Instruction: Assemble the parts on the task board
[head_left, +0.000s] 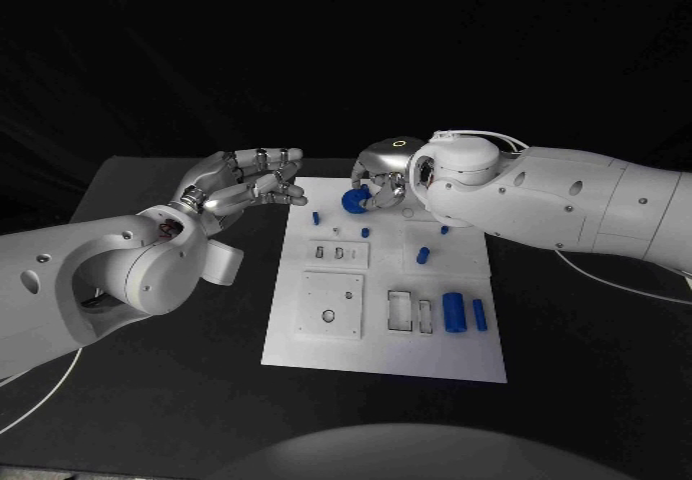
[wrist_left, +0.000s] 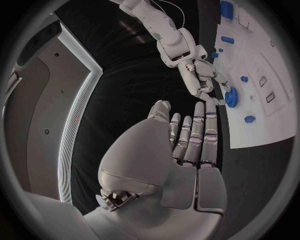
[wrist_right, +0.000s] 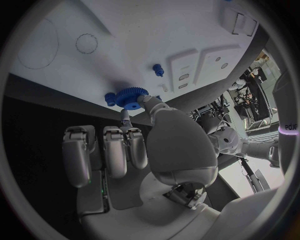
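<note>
Head view: the right hand (head_left: 387, 178) pinches a blue gear (head_left: 353, 202) between thumb and fingers at the far edge of the task board (head_left: 447, 360). Just beside it, the left hand (head_left: 245, 185) hovers with fingers loosely spread, holding nothing and touching nothing.

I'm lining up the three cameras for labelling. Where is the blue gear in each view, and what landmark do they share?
Head view: blue gear at the task board's far edge, in the right hand's fingers.
Left wrist view: gear at the board's edge, under the right hand's fingertips.
Right wrist view: gear at the board's edge, beyond the fingertips.
Shared landmark: the white task board.
</note>
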